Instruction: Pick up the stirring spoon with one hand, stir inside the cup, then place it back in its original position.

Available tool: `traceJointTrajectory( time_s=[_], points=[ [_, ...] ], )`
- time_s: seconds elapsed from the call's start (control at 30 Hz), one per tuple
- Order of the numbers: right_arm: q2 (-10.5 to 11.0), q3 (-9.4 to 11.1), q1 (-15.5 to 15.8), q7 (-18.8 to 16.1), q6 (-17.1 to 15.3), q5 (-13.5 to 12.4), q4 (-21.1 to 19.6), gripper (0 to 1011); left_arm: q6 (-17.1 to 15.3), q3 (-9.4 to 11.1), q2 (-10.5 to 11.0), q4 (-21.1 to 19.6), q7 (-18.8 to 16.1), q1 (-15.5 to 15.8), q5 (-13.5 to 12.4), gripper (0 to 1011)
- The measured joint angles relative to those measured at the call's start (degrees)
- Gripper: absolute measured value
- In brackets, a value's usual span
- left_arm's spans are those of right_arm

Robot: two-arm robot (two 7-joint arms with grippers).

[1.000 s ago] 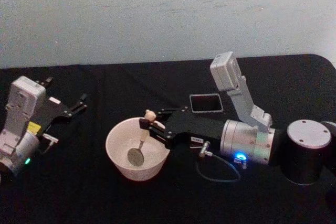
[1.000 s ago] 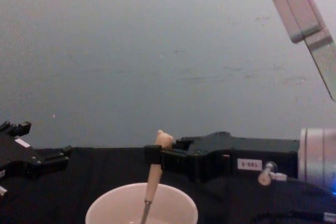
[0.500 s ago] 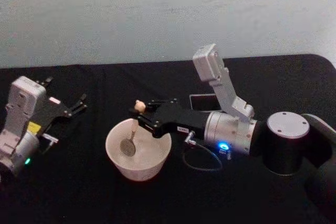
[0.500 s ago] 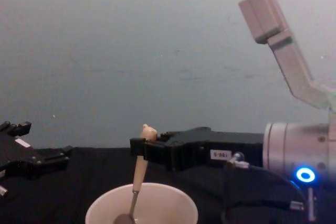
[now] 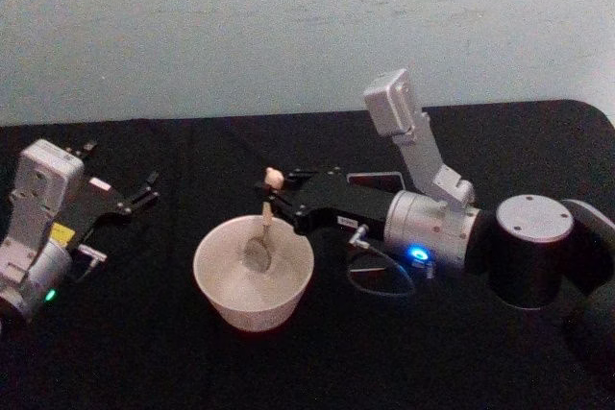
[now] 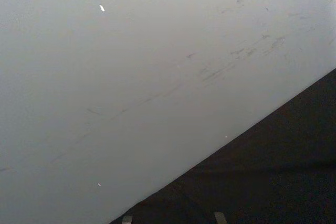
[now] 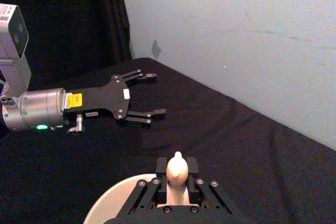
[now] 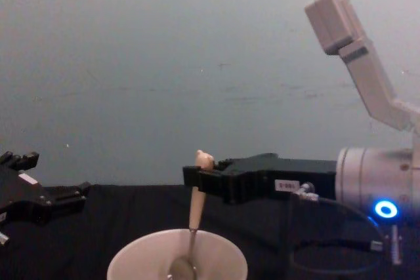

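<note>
Nearly upright, spoon (image 5: 263, 226) in right gripper (image 5: 273, 193), inside cup (image 5: 252, 310)

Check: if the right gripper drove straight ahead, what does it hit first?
Probably the left gripper: its open fingers lie ahead of the right gripper, which holds the stirring spoon. It may pass just beside them; depth unclear.

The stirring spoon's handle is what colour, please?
Cream-beige; the stirring spoon shows best in the chest view.

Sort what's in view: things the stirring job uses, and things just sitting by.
In use: stirring spoon, cup, right gripper holding the spoon.
Sitting by: left gripper, open, parked at the left; black table cover; dark rectangular object behind the right arm.
</note>
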State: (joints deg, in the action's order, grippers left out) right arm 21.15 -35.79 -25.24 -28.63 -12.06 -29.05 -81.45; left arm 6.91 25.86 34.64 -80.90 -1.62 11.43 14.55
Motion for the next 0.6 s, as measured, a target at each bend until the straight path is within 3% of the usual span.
traceJointTrajectory(
  time_s=[0.33, 0.6],
  points=[
    [4.0, 1.5, 2.9, -1.6, -0.4, -1.2, -4.8, 205, 0.0, 0.0, 0.0, 0.0, 0.0, 0.0, 0.0, 1001],
    [6.6, 1.4, 5.1, -3.0, -1.1, -2.6, -8.6, 205, 0.0, 0.0, 0.0, 0.0, 0.0, 0.0, 0.0, 1001]
  ],
)
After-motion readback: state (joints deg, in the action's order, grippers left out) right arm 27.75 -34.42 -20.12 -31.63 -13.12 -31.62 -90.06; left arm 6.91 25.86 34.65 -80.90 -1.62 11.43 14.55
